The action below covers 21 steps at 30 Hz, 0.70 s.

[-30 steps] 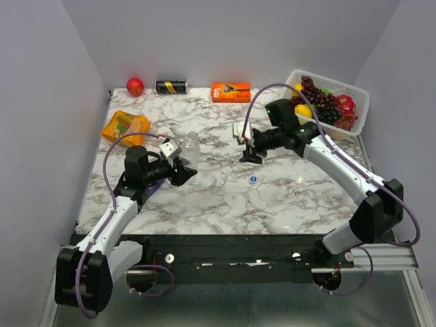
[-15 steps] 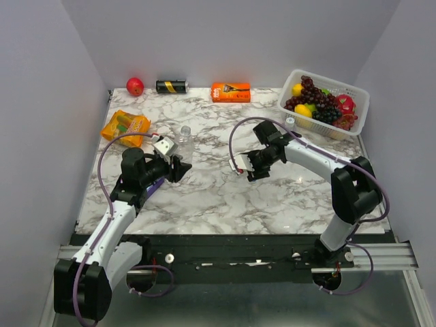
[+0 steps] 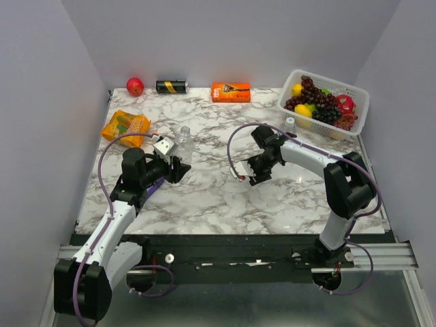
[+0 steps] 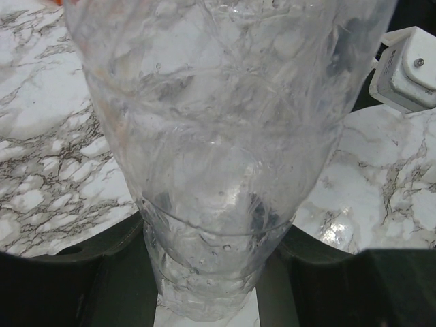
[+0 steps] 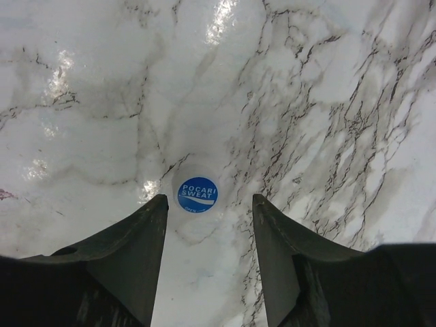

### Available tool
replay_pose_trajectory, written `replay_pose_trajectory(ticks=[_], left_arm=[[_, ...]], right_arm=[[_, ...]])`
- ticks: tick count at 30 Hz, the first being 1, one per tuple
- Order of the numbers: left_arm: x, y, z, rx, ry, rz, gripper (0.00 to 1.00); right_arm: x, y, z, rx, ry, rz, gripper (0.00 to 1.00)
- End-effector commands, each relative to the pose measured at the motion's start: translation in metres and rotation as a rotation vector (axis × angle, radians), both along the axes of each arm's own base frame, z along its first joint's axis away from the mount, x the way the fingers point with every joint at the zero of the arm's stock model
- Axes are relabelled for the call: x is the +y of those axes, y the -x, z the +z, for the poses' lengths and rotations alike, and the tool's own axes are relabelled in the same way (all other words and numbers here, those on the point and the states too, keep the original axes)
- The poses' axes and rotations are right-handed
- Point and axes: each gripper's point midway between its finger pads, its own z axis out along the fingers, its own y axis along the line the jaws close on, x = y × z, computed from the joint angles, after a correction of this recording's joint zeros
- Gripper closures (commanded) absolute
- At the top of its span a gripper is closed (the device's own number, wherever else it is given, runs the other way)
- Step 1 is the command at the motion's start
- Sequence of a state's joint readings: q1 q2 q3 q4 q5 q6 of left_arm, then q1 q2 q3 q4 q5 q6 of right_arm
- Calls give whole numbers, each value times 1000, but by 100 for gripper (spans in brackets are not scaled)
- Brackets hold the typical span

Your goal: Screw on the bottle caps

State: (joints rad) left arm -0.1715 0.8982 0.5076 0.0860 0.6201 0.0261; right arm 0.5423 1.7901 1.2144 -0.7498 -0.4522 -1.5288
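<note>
Marble table (image 3: 204, 197) seen from above, with 2 wrist views. At far left lies an orange snack pack (image 3: 125, 127); behind it, along the far edge, are a red apple (image 3: 135, 86), a black-and-yellow can (image 3: 172, 86) lying on its side, and an orange box (image 3: 230, 91). Left of centre, the left gripper (image 3: 178, 165) is clenched on the lower body of 1 clear bottle (image 4: 218, 136), which stands upright with its neck pointing up; the left wrist view shows a dark finger pressed against each side of the bottle. Right of centre, the right gripper (image 5: 208, 204) is lowered to the table with its jaws open but closing. The blue bottle cap (image 5: 197, 194), printed POCARI SWEAT, lies flat on the marble between the 2 fingers, with a gap on each side. Further right, a 2nd small clear bottle (image 3: 290, 124) stands just beside the near-left corner of the white fruit basket (image 3: 361, 112); whether it carries a cap is unclear at this size. The basket holds grapes and other fruit.
</note>
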Motion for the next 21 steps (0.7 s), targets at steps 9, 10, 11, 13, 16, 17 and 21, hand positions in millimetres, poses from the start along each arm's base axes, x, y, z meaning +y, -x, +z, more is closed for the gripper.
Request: replay_pose_trajectory(ticks=[9,10,11,13,16,17,21], left_arm=[[5,-3,-10,20,-11,26,100],[5,-3,-10,20,-10,25,100],[5,-3,-11,24,-12,26,100],[5,-4,-10,24,-10,27,100],[5,-5,-11,24,-12,26,100],[5,-5,-11,24,-11,26,100],[5,-5,-12,29,-13,28,100]], right_arm=[[-9,12,-20,43,53,41,45],[-8,10,-20,42,53,36,46],[-7,7,-18,40,49,31,46],[-6,6,-20,50,51,23,47],[-5,5,-22,51,55,27,48],[-5,5,-23,54,59,28,48],[-6,6,-25,67,65,22,57]])
